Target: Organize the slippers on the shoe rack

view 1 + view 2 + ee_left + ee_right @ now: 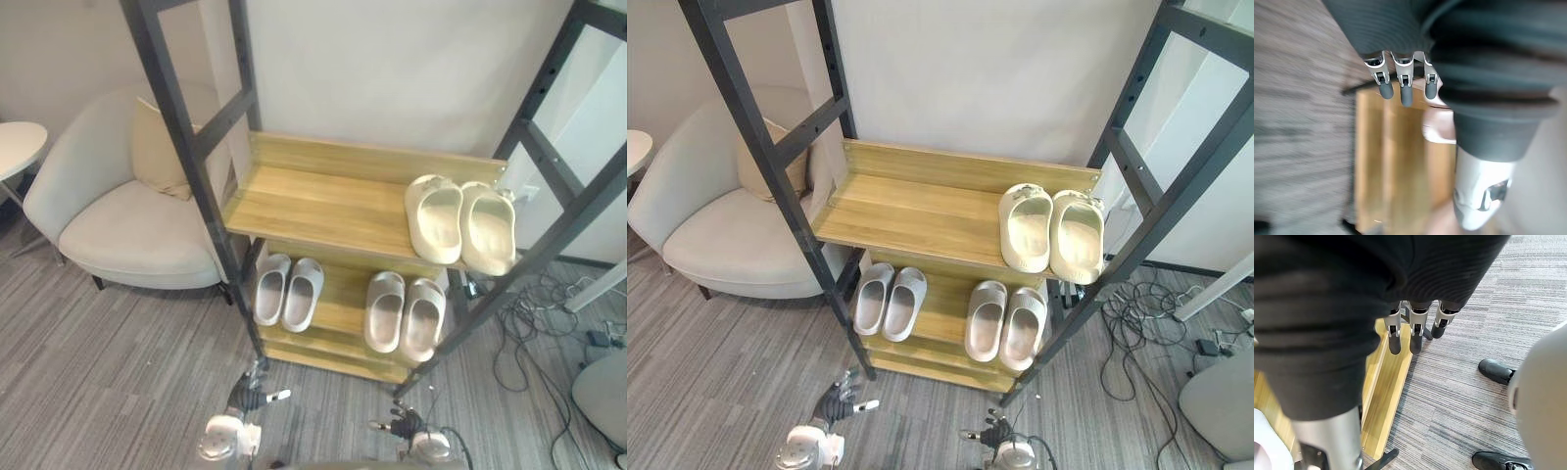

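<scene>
Before the dark-framed wooden shoe rack (pixel 313 201), we barely make out our left hand (pixel 244 397) and right hand (pixel 402 423), both slack and empty.

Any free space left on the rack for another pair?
Upper shelf: bare from its left edge to the cream pair at its right end. Lower shelf: crowded, left pair and right pair with only a narrow strip between them.
</scene>
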Controlling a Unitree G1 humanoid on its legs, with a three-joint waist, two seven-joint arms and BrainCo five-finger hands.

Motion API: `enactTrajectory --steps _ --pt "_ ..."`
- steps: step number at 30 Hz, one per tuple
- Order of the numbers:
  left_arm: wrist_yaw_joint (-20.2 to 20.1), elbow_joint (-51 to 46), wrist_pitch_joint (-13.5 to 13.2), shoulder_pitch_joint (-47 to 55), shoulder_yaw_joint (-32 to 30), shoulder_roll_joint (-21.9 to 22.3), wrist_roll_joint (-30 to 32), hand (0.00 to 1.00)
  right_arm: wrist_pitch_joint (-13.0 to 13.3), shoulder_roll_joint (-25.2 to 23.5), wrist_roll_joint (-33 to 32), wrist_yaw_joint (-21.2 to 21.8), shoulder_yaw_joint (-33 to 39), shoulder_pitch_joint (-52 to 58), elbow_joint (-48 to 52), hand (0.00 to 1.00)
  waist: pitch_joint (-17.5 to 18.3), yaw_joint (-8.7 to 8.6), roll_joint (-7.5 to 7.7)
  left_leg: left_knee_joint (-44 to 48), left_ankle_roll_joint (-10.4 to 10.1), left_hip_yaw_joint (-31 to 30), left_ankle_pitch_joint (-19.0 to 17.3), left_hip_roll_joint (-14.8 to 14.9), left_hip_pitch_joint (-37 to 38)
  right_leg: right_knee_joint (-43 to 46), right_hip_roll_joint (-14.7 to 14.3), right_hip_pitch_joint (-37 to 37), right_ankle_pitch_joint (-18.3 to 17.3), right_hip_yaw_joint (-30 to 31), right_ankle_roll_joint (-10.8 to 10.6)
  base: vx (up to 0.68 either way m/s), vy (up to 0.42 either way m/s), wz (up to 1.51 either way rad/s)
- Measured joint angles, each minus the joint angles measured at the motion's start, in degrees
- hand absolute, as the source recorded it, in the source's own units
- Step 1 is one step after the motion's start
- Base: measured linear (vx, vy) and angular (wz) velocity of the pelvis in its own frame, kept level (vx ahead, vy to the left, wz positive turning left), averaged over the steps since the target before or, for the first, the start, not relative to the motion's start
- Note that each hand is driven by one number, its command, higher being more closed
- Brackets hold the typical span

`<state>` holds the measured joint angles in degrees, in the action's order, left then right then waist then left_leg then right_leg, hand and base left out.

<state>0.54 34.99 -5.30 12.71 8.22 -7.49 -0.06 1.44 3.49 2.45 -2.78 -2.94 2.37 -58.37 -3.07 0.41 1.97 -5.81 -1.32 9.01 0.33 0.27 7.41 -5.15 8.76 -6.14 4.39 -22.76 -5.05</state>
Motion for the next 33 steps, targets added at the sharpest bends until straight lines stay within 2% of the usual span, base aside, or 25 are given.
enactTrajectory --steps 5,7,8,9,11,12,13,15,16,17,18,19,20,22,24,26,28,29,30,31,32,33 --pt "2.54 8.21 0.81 -0.35 -2.44 1.01 2.47 0.0 0.63 0.62 0.51 -0.23 -0.01 0.85 0.23 0.0 -0.08 -0.01 0.06 -0.01 -0.1 0.72 -0.22 0.12 0.7 0.06 -0.09 -0.47 -0.18 0.7 0.01 -0.01 -0.01 -0.08" --pt "3.3 9.93 0.86 -0.94 -3.12 1.55 2.76 0.0 0.66 0.97 1.55 -0.24 -0.15 1.02 0.96 0.0 -0.23 0.32 -0.34 0.04 -0.42 1.36 -0.97 0.31 0.76 2.76 0.21 0.58 -1.97 1.45 -0.05 -0.04 0.001 -0.15" --pt "3.49 10.89 0.91 -1.4 -3.75 1.68 2.8 0.0 1.02 1.16 1.89 -0.04 -0.17 1.01 1.41 0.0 -0.55 0.12 -0.48 0.43 -0.36 1.39 -1.24 0.23 0.74 8.61 1.38 2.94 -4.77 1.78 -0.27 0.0 0.0 0.0" --pt "4.08 11.5 1.07 -1.81 -4.0 1.59 2.78 0.0 1.54 1.13 1.88 0.12 0.02 0.8 1.43 0.0 -0.82 -0.03 0.08 1.34 -0.05 1.28 -1.8 -0.28 0.64 14.55 3.06 5.21 -7.37 2.23 -0.41 -0.02 0.018 0.05" --pt "4.37 11.78 1.16 -2.2 -4.02 1.36 2.8 0.0 1.58 1.15 1.89 0.37 -0.02 0.66 1.43 0.0 -1.39 -0.03 0.61 2.48 -0.16 0.74 -2.45 -0.97 0.44 19.97 4.74 6.9 -9.89 3.01 -0.66 0.0 -0.006 0.2" --pt "4.4 12.24 1.19 -2.63 -3.94 0.99 2.82 0.0 1.52 1.06 1.8 0.43 -0.03 0.44 1.44 0.0 -1.75 -0.18 1.18 4.05 -0.02 -0.85 -3.22 -1.31 -0.35 24.76 5.47 8.24 -11.24 6.43 -0.59 0.0 -0.043 0.76" --pt "4.39 13.01 1.16 -3.63 -3.76 1.01 2.89 0.0 1.56 1.22 1.68 0.39 0.01 0.3 1.49 0.0 -1.85 -0.59 1.19 5.01 0.15 -3.78 -3.36 -1.29 -1.49 27.13 4.55 9.01 -11.38 12.13 -0.24 0.0 -0.057 1.07" --pt "4.56 13.14 1.16 -4.75 -3.71 1.38 3.32 0.0 1.59 1.33 1.33 0.37 0.01 0.23 1.48 0.0 -1.92 -0.74 1.41 4.94 -0.04 -8.97 -2.4 -1.83 -3.86 26.53 2.93 8.87 -13.4 20.16 2.15 -0.01 -0.057 1.26" --pt "4.63 13.14 1.15 -4.82 -3.68 1.43 3.31 0.0 1.61 1.3 1.26 0.36 0.01 0.19 1.48 0.0 -1.95 -0.8 1.47 4.96 -0.26 -9.9 -2.13 -1.98 -4.44 26.17 2.71 8.88 -14.12 21.59 2.55 -0.02 -0.107 1.36" --pt "4.92 13.17 1.16 -5.46 -3.2 1.17 3.31 0.0 1.66 1.09 0.83 0.32 0.0 -0.02 1.48 0.0 -2.49 -0.97 2.29 4.85 -0.61 -13.02 -1.16 -3.11 -6.29 23.5 2.47 7.86 -17.35 26.33 2.25 0.0 -0.149 1.1" --pt "5.04 13.18 1.16 -5.93 -2.88 0.68 3.3 0.0 1.76 0.86 0.74 0.32 0.01 -0.22 1.46 0.0 -2.74 -0.91 3.18 4.79 -1.14 -13.96 -0.62 -3.99 -7.08 21.59 2.97 7.7 -19.61 27.82 0.63 0.02 -0.185 1.29" --pt "5.46 14.06 1.17 -7.18 -2.65 0.6 3.29 0.0 1.83 1.25 -0.19 0.21 0.21 -1.32 1.31 0.0 -4.19 -0.49 2.46 4.49 -1.96 -15.96 0.73 -3.81 -7.67 21.31 2.63 7.5 -19.64 25.73 -1.26 0.02 -0.159 0.77" --pt "5.52 14.13 1.17 -7.3 -2.64 0.66 3.31 0.0 1.85 1.34 -0.25 0.16 0.41 -1.49 1.31 0.0 -4.5 -0.5 2.06 4.39 -1.97 -16.34 1.01 -3.65 -7.89 21.19 2.55 7.44 -19.65 25.02 -1.26 0.01 -0.158 0.84" --pt "5.79 14.55 1.15 -7.62 -2.68 2.11 3.29 0.0 1.89 1.87 -0.34 -0.39 0.65 -2.08 1.31 0.0 -5.38 -0.47 -0.32 4.9 -2.87 -20.39 2.06 -2.24 -10.36 18.57 1.01 5.79 -18.29 20.47 -1.08 0.04 -0.139 0.83" --pt "5.87 15.02 1.09 -7.8 -2.69 2.25 3.28 0.0 2.03 1.63 -0.35 -0.63 0.68 -2.71 1.32 0.0 -5.63 -0.48 -1.08 6.84 -3.29 -22.63 1.9 -1.7 -12.6 15.99 -0.06 4.31 -16.96 17.57 -0.64 0.08 -0.116 0.78" --pt "5.91 15.54 1.09 -9.33 -2.7 2.31 3.27 0.0 2.09 1.51 -0.36 -0.71 1.22 -3.78 1.27 0.0 -6.61 -0.4 -1.02 10.0 -3.35 -22.78 1.88 -1.77 -15.51 14.56 -0.66 3.58 -16.28 14.77 -0.08 0.04 -0.082 0.87" --pt "5.86 15.52 1.11 -10.13 -2.54 2.47 3.27 0.0 2.07 1.35 -0.47 -1.01 2.99 -5.15 1.14 0.0 -7.83 -0.44 -0.87 11.75 -3.19 -18.04 2.62 -1.14 -17.83 14.5 -0.7 2.95 -15.99 12.13 0.3 0.0 -0.015 0.77" --pt "5.87 15.28 1.04 -10.39 -2.57 2.47 3.28 0.0 2.08 1.09 -0.92 -1.7 3.89 -5.31 1.14 0.0 -7.88 -0.37 -0.86 12.37 -0.46 -8.4 1.43 0.65 -18.6 14.5 -0.88 2.93 -15.72 10.6 0.65 -0.02 0.052 0.48" --pt "5.87 15.41 1.16 -11.05 -2.76 2.32 3.28 0.0 2.1 1.17 -1.33 -2.13 4.63 -6.14 1.21 0.0 -8.06 -0.11 -0.76 18.75 3.25 2.07 -2.62 3.57 -20.63 14.74 -0.84 2.72 -15.76 9.85 0.69 -0.01 0.054 0.38" --pt "5.87 15.45 1.17 -11.0 -2.76 2.34 3.28 0.0 2.1 1.28 -1.34 -2.2 4.72 -6.3 1.26 0.0 -8.13 -0.06 -0.92 20.86 3.69 4.64 -3.45 4.49 -21.15 14.8 -0.9 2.5 -15.81 9.44 0.68 0.04 0.062 0.59" --pt "5.81 15.84 1.09 -11.16 -2.58 2.9 3.32 0.0 2.26 1.83 -1.37 -2.39 5.15 -6.39 1.5 0.0 -8.61 -0.78 -1.94 26.54 3.8 11.32 -4.84 5.72 -22.42 15.27 -0.84 0.74 -17.67 7.99 -0.03 0.04 0.032 0.54" --pt "5.82 15.82 1.06 -11.19 -2.58 2.93 3.32 0.0 2.26 1.88 -1.37 -2.39 5.14 -6.28 1.5 0.0 -8.63 -0.76 -1.79 26.6 3.8 11.33 -4.84 5.41 -22.47 15.3 -0.58 0.63 -18.05 7.84 0.06 0.04 0.125 0.9"
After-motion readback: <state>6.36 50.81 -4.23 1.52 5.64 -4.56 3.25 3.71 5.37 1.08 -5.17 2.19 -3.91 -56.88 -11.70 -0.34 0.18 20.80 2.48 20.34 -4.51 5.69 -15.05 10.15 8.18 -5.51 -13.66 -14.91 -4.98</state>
